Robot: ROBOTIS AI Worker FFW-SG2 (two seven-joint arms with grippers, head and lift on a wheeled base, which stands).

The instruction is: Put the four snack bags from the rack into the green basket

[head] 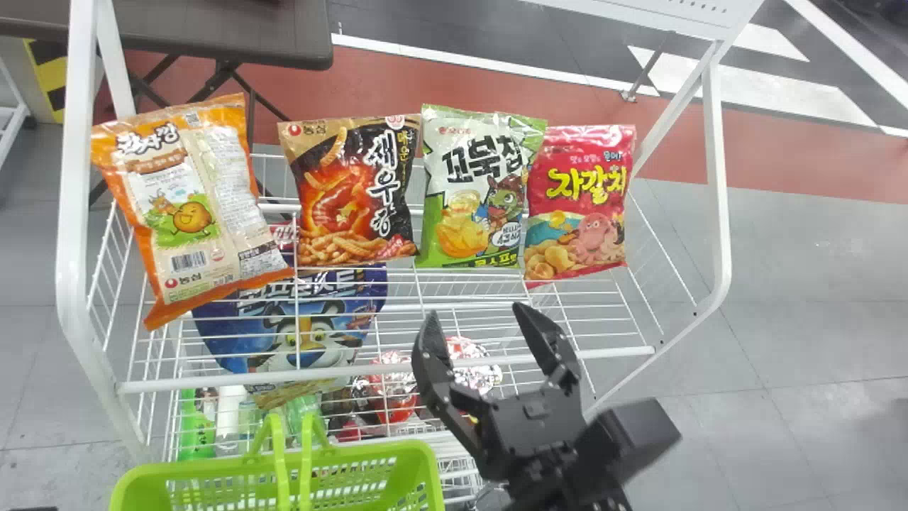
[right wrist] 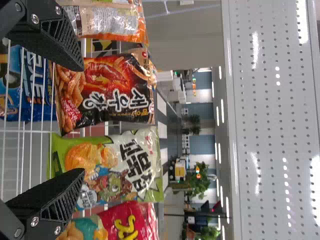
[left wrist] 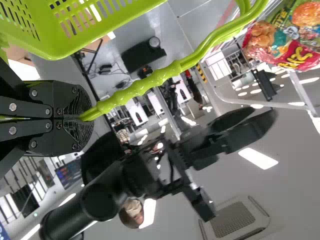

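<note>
Evidently, pre-grasp stage for the snack bags.
Right gripper, fingers apart near the rack's front edge, should advance; left gripper clamps the basket handle.

Four snack bags are ranged in a row on the rack, 9 to 2 o'clock about head-view centre. Basket is positioned at 7 o'clock, before the rack.

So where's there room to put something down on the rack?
The wire shelf looks bare between the red bag and the front rail, near the robot's right hand. The black bag, green bag and red bag crowd together.
</note>
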